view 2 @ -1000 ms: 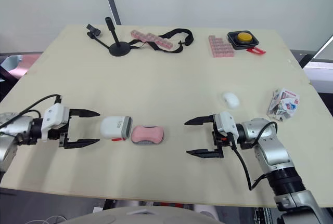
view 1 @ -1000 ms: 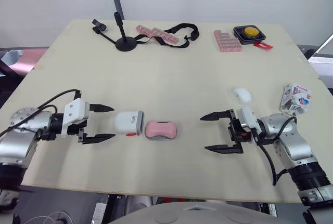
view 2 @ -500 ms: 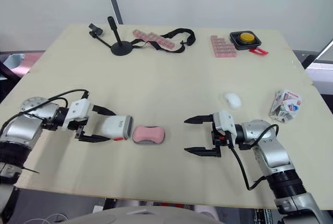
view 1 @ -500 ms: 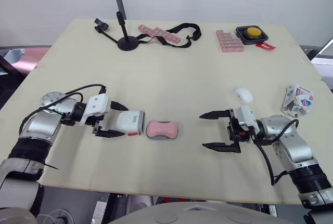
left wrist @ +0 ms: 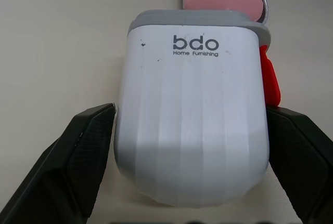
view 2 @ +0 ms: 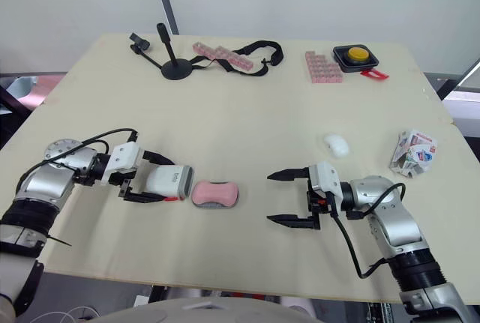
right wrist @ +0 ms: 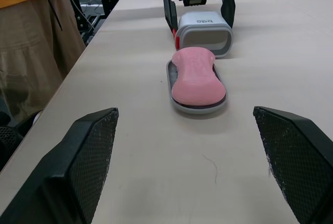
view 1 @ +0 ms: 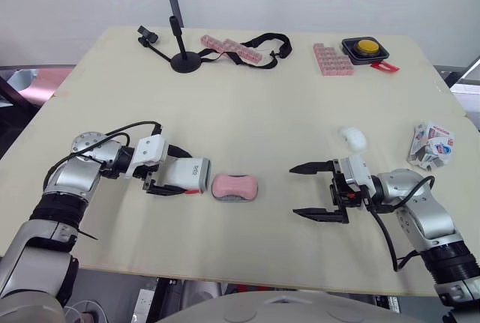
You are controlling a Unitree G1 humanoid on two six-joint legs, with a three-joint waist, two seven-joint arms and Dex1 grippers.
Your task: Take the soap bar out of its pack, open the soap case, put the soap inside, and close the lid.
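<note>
A pink soap bar [view 1: 235, 185] lies in a shallow grey case tray [view 1: 235, 198] at the middle front of the table. Just left of it the white case lid [view 1: 187, 174], marked "bdo", lies on its side with a red tab [left wrist: 268, 76] showing. My left gripper [view 1: 178, 173] is open and straddles the lid, a finger close along each side [left wrist: 88, 146]. My right gripper [view 1: 294, 189] hangs open to the right of the soap, pointing at it, with nothing between its fingers. The crumpled soap pack [view 1: 430, 144] lies at the right edge.
A white oval object [view 1: 352, 137] sits behind my right gripper. Along the far edge stand a black stand [view 1: 184, 61], pink boxes [view 1: 328, 60], a black strap [view 1: 262, 42] and a yellow button box [view 1: 363, 47]. A person [right wrist: 31, 52] stands beside the table.
My left gripper has moved right from clear of the lid until its fingers flank it. The right gripper has stayed where it was.
</note>
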